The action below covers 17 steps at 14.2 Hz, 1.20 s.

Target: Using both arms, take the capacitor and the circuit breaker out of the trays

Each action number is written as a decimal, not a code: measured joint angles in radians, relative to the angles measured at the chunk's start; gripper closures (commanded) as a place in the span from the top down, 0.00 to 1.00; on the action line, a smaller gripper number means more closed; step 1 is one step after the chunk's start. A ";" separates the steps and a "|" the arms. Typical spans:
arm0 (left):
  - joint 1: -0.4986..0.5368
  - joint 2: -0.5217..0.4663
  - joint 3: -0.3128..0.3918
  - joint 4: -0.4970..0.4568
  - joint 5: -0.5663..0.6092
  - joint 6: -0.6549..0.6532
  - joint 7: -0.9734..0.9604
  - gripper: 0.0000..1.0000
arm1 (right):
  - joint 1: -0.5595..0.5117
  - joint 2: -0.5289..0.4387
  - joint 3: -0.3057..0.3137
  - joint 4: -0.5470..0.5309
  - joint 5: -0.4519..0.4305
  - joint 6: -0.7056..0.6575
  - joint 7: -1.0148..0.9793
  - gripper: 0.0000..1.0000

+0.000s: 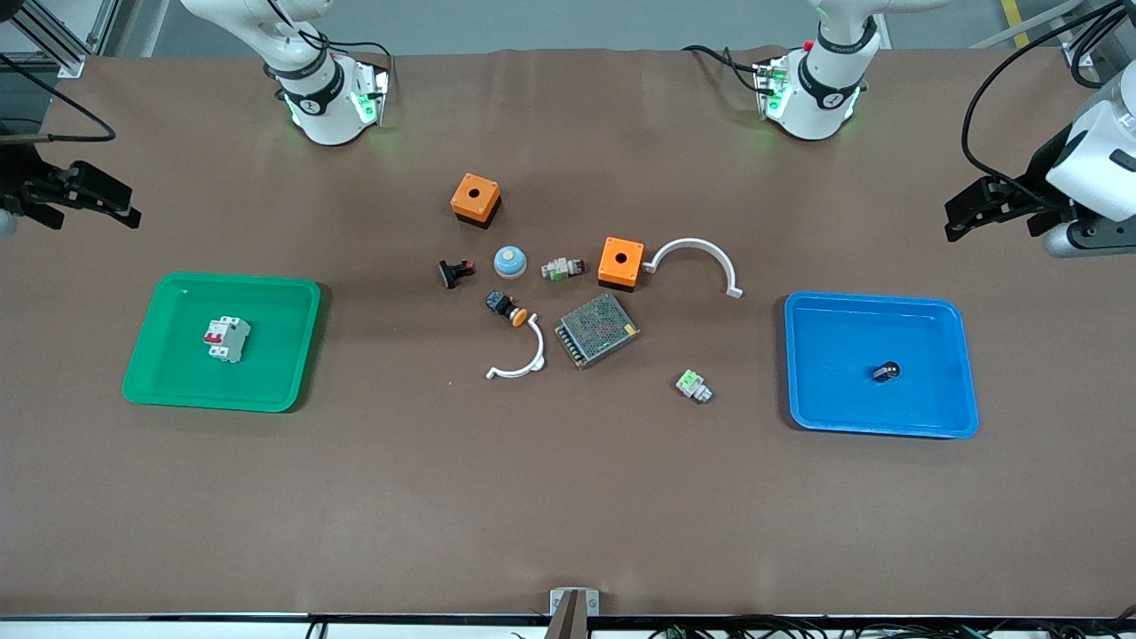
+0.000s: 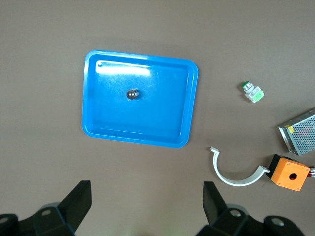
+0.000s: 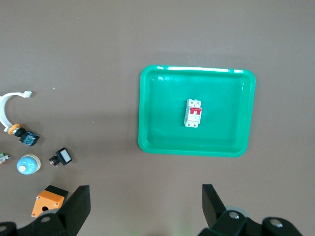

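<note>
The breaker [image 1: 227, 338], white-grey with red levers, lies in the green tray [image 1: 169, 377] at the right arm's end; it also shows in the right wrist view [image 3: 193, 113]. The capacitor [image 1: 886, 371], a tiny dark cylinder, lies in the blue tray [image 1: 830, 413] at the left arm's end; it also shows in the left wrist view [image 2: 133, 94]. My right gripper [image 1: 111, 206] is open and empty, held high over bare table beside the green tray. My left gripper [image 1: 963, 217] is open and empty, held high over bare table beside the blue tray.
Mid-table lie two orange boxes [image 1: 476, 200] [image 1: 620, 263], a black-and-red switch part [image 1: 456, 272], a blue dome button [image 1: 510, 261], an orange-capped push-button [image 1: 506, 308], a metal mesh power supply [image 1: 597, 329], two white curved clips [image 1: 695, 259] [image 1: 519, 357] and green-white connectors [image 1: 693, 385] [image 1: 563, 268].
</note>
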 measured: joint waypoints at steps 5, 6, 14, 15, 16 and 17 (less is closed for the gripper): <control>0.000 0.000 0.000 -0.011 0.000 -0.009 -0.001 1.00 | -0.069 0.180 -0.010 0.022 0.001 0.122 -0.002 1.00; 0.000 0.000 0.000 -0.015 0.000 -0.011 -0.003 1.00 | -0.078 0.210 -0.010 0.028 0.001 0.146 -0.006 1.00; 0.000 0.000 0.000 -0.039 0.001 -0.011 -0.013 1.00 | -0.098 0.259 -0.007 0.009 -0.033 0.239 -0.040 1.00; 0.000 -0.001 0.000 -0.039 0.001 -0.011 -0.013 1.00 | -0.105 0.270 -0.007 -0.042 -0.025 0.315 -0.037 1.00; 0.000 -0.001 0.000 -0.040 0.001 -0.011 -0.013 1.00 | -0.115 0.284 -0.008 -0.104 -0.011 0.401 -0.037 1.00; 0.001 -0.001 0.000 -0.042 0.002 -0.009 -0.013 1.00 | -0.124 0.300 -0.009 -0.171 0.002 0.492 -0.037 1.00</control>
